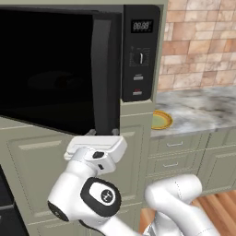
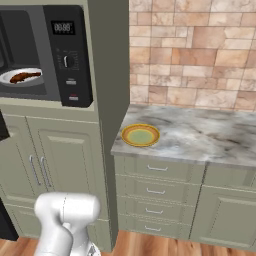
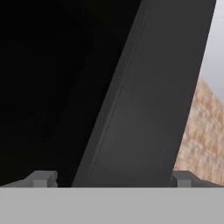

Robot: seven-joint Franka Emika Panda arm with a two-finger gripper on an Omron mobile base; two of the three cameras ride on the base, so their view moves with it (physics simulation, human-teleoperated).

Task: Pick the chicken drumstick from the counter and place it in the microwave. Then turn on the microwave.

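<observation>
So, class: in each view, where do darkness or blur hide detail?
Left base view: the microwave door glass is near black, hiding the interior. Right base view: evenly lit, chicken drumstick clear on the turntable. Hand view: the door edge looms dark and soft.

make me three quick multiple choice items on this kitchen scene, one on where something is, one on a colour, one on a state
1. Where is the chicken drumstick?
A. on the counter
B. on the white turntable inside the microwave
C. in the gripper

2. What colour is the plate on the counter?
A. yellow-green
B. blue
C. red

3. How does the gripper stand?
A. shut on the drumstick
B. open by the microwave door's edge
C. shut, empty

Answers: 1 B, it lies on the turntable; 2 A, yellow rim, green centre; 3 B, fingertips wide apart around the door's lower edge.
</observation>
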